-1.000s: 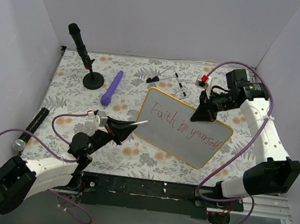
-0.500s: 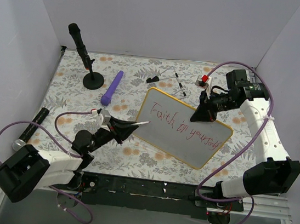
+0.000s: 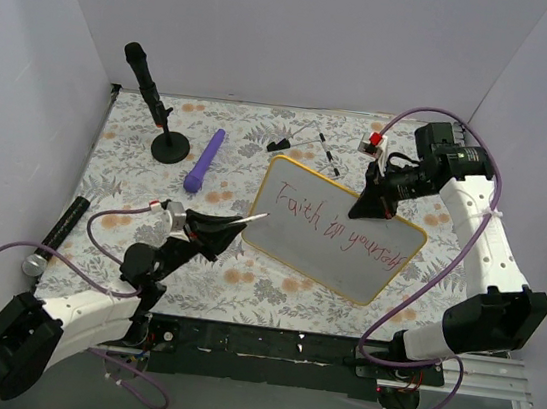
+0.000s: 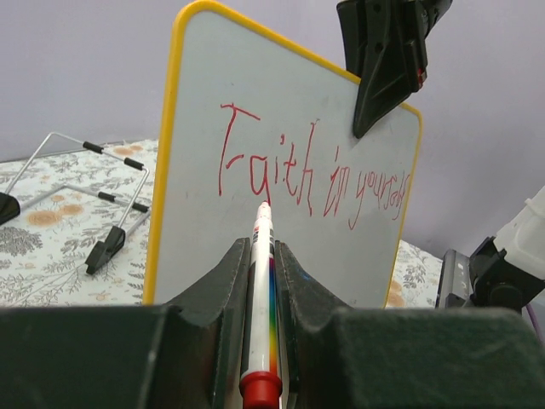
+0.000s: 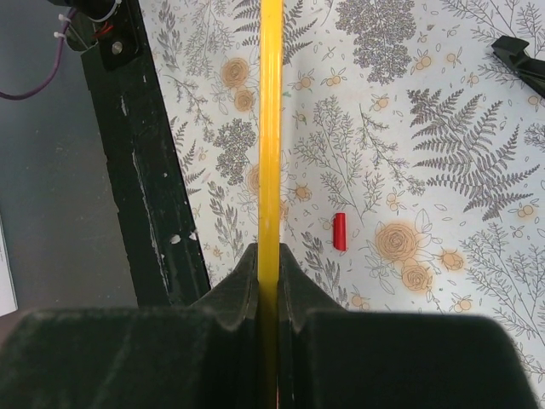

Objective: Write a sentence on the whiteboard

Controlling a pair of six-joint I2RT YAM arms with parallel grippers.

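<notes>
The whiteboard (image 3: 335, 235) with a yellow rim stands tilted up at centre right. The sentence (image 3: 326, 227) in red reads about "Faith in yourself"; it also shows in the left wrist view (image 4: 306, 175). My right gripper (image 3: 372, 205) is shut on the board's top rim (image 5: 270, 128) and holds it edge-on. My left gripper (image 3: 222, 230) is shut on a white marker (image 4: 260, 290) with a rainbow stripe and red end. The marker's tip (image 3: 264, 217) sits below the "a" of "Faith", apart from the board face.
A black microphone on a round stand (image 3: 156, 103), a purple cylinder (image 3: 205, 159) and a black wire stand (image 3: 311, 147) lie at the back. A black tube (image 3: 61, 227) lies at the left. A red marker cap (image 5: 340, 231) lies on the floral cloth.
My left arm has risen slightly, keeping the marker tip near the board. The right gripper and board have barely moved.
</notes>
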